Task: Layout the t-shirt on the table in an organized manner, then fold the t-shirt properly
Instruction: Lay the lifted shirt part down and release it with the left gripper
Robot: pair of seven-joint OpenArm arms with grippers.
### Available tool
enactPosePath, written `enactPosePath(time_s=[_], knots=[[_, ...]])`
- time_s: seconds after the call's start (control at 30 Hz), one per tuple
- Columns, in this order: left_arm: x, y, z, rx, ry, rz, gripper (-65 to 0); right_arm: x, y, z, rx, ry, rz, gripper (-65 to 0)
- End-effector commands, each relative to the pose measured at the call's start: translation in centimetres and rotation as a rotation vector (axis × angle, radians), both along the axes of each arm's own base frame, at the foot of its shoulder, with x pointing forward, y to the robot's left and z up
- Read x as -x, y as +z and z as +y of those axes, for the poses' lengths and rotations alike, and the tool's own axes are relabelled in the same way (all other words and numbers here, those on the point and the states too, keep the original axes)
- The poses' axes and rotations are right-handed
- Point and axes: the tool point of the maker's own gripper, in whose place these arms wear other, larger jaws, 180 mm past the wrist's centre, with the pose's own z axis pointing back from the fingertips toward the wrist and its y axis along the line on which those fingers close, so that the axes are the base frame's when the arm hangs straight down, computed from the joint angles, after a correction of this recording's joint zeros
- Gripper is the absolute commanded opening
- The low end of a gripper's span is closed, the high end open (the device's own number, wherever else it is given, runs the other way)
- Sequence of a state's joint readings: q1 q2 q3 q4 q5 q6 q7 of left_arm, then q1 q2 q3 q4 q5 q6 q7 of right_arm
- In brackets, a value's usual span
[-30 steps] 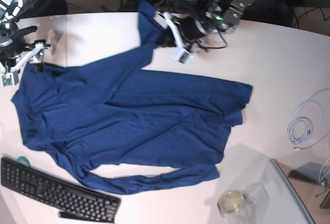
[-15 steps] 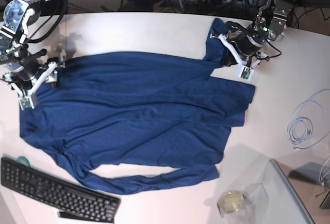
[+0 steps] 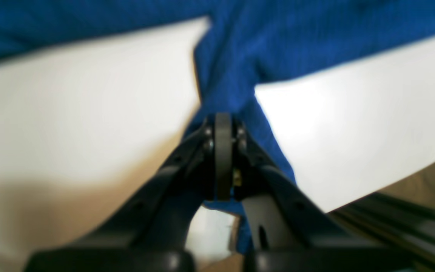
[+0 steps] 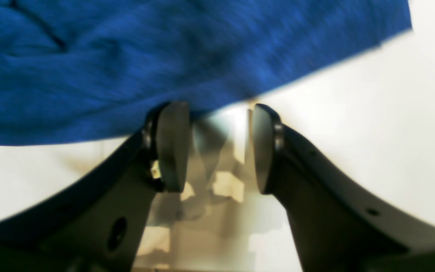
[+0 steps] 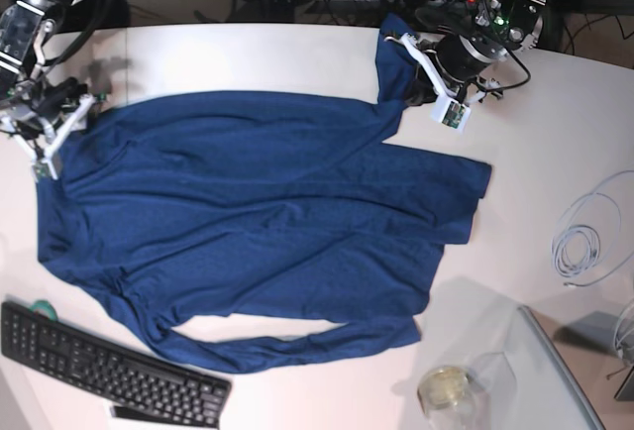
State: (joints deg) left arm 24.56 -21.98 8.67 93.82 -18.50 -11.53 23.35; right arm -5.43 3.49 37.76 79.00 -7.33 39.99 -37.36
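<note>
Navy knit, one item: the t-shirt [image 5: 248, 222], long-sleeved, spread across most of the table [image 5: 555, 133], body roughly flat, lower sleeve trailing toward the keyboard [image 5: 109, 366], a fold lying along its right side.

Left gripper [image 5: 421, 73]: clamped tight on a bunched corner of cloth at the far edge, which stands up off the tabletop. Risk, as I judge it: a further pull from here would drag the whole body sideways and rumple what is already flat, or the thin pinch slips and the corner drops in a heap.

Right gripper [image 4: 217, 147]: jaws part-way apart, nothing between the pads, cloth edge lying just ahead of them. Risk: closing from here could catch only air or a single ply, so that corner never gets squared.

Count of surroundings: one black keyboard, just beside the lower sleeve; one coil of pale cable [image 5: 584, 237], well apart; one grey tray [image 5: 555, 371]; one small round dish [image 5: 443, 387] beside it. Two arms, two grippers.
</note>
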Motion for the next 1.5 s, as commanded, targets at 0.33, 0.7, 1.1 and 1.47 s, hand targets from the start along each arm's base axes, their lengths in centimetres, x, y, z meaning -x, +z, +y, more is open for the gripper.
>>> enactPosePath(time_s=[0.33,0.7,1.1,1.47], knots=[[-0.8,3.7,-3.3,0.09,-0.02,-0.096,-65.0,-3.5,3.4,0.3,0.044,0.039,-0.117,-41.6],[1.8,-1.0,-0.1,0.01,0.007,0.04,-65.0,-2.4,-1.6,1.3,-0.016,0.067,0.052,-64.2],[-1.0,-3.4,1.7,-0.232,-0.072,-0.008,-65.0,0.3,-0.7,-2.8,0.088,0.027,0.084,-64.5],[-3.3,0.1,1.5,-0.221,-0.059,-0.116,-65.0,-4.1,6.6,0.8,0.164,0.071,-0.167,-64.1]])
